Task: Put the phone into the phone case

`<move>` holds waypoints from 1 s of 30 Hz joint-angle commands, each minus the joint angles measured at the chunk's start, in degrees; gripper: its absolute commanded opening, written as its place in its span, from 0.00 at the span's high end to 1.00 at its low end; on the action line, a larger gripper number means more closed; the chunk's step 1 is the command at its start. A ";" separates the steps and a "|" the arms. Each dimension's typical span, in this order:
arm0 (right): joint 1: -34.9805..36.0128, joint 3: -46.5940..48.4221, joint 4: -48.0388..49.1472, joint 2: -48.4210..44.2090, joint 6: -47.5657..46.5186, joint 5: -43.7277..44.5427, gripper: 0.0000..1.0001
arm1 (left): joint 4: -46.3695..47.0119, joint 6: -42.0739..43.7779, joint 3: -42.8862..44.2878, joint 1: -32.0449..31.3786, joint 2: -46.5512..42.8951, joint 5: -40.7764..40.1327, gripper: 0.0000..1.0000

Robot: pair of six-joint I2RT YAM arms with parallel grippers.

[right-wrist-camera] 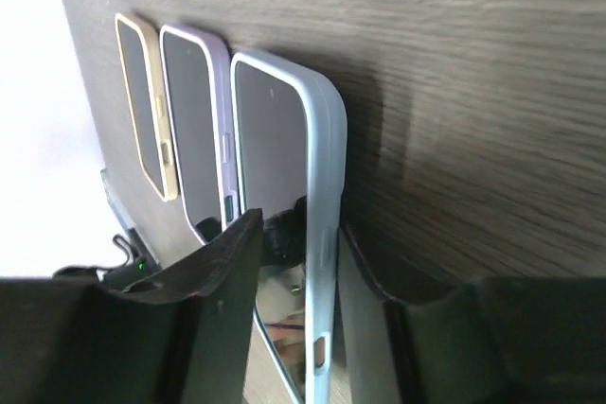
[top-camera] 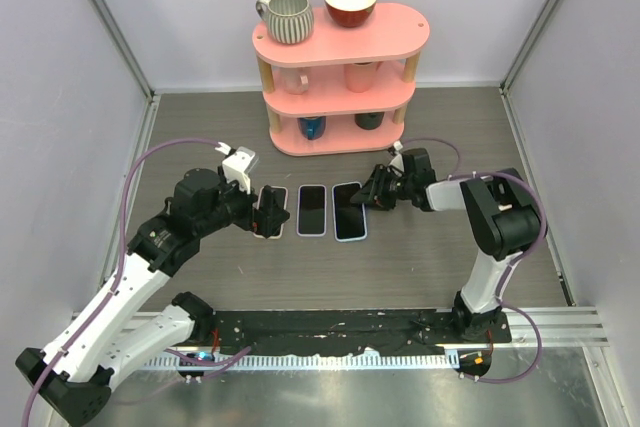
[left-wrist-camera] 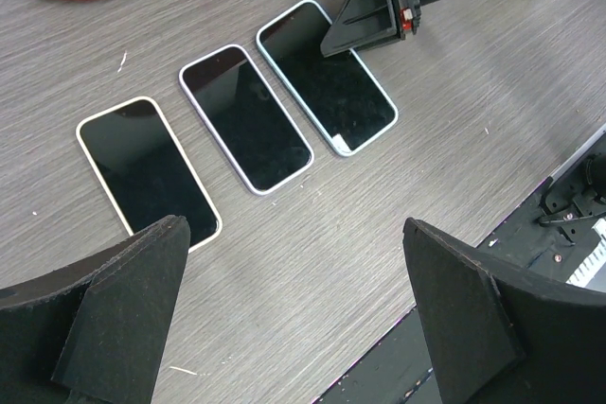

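Above the table (top-camera: 450, 257), the left gripper (left-wrist-camera: 298, 300) is hanging wide open, empty. The right gripper (right-wrist-camera: 298, 234), narrowly parted, is straddling the rim of the blue case (right-wrist-camera: 324, 167). The phone (right-wrist-camera: 270, 139) is lying inside, rightmost in the row. Retreating crookedly risks dragging it askew.

My left arm (top-camera: 150, 257) reaches toward one o'clock, left gripper (top-camera: 272, 212) spread wide and facing three o'clock. My right arm (top-camera: 495, 222) bends toward nine o'clock, right gripper (top-camera: 365, 194) low, jaws slightly apart.
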 commanded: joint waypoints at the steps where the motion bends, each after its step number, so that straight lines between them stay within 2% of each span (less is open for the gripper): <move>1: -1.28 1.59 -6.17 -5.73 -5.18 7.61 0.53 | 0.30 0.68 0.30 -0.01 -0.08 -0.88 0.00; 6: -1.46 2.90 -14.87 -11.53 -6.33 12.97 0.49 | 0.31 0.68 0.30 -0.01 -0.08 -1.23 0.00; 9: -1.46 2.82 -20.06 -17.85 -6.24 14.47 0.43 | 0.31 0.77 0.30 -0.01 -0.43 -1.93 0.00; 10: -1.37 2.64 -21.20 -19.70 -6.33 14.73 0.25 | 0.39 0.77 0.21 -0.01 -0.60 -2.20 0.00; 11: -1.29 2.47 -24.00 -23.81 -6.59 15.17 0.11 | 0.65 0.77 0.12 -0.01 -0.78 -2.37 0.00; 12: -0.59 2.47 -25.85 -25.85 -7.90 16.74 0.07 | 0.83 0.68 0.04 -0.01 -0.96 -2.64 0.00; 15: 2.30 3.78 -35.87 -35.07 -11.15 22.71 0.07 | 2.15 0.07 -0.40 -0.01 -2.71 -2.99 0.00; 16: 2.93 4.31 -39.63 -37.80 -11.25 27.17 0.07 | 2.93 0.07 -0.66 -0.01 -3.93 -2.12 0.00; 19: 5.39 5.45 -44.66 -47.73 -10.37 32.38 0.06 | 5.22 -0.02 -1.81 -0.01 -6.22 -0.53 0.00; 23: 5.75 5.81 -47.14 -59.07 -11.86 31.88 0.05 | 6.19 0.59 -2.60 -0.01 -11.31 -2.54 0.00; 27: 5.75 3.79 -47.14 -70.83 -10.64 33.81 0.04 | 7.77 1.65 -4.18 -0.01 -17.91 -9.48 0.00; 30: 5.75 1.77 -47.32 -74.81 -10.81 34.77 0.04 | 11.02 3.05 -7.34 -0.01 -23.17 -9.58 0.00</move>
